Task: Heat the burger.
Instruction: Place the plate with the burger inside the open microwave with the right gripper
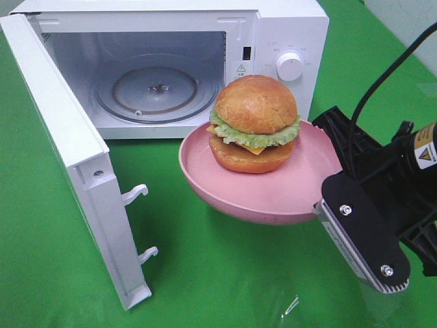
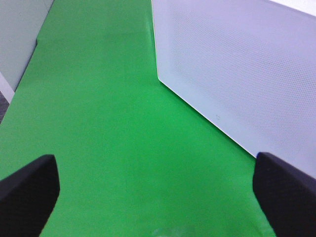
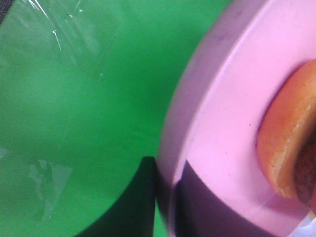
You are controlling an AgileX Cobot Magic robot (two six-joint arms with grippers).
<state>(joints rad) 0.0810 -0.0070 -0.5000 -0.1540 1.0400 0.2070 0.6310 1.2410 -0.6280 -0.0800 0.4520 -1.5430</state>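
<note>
The burger (image 1: 256,123), with a brown bun, green lettuce and orange filling, sits on a round pink plate (image 1: 273,195). My right gripper (image 1: 328,183) is shut on the plate's right rim and holds it in the air, in front of the open microwave (image 1: 287,34). In the right wrist view, dark fingers (image 3: 143,197) clamp the pink rim (image 3: 232,123) and the bun's edge (image 3: 284,143) shows. My left gripper (image 2: 158,197) is open and empty over green cloth. It is outside the exterior high view.
The microwave door (image 1: 68,150) stands swung open to the left, with its latch hooks facing the plate. The glass turntable (image 1: 157,89) lies inside the cavity. A white perforated microwave panel (image 2: 237,74) stands close to my left gripper. Green cloth (image 1: 218,273) covers the table.
</note>
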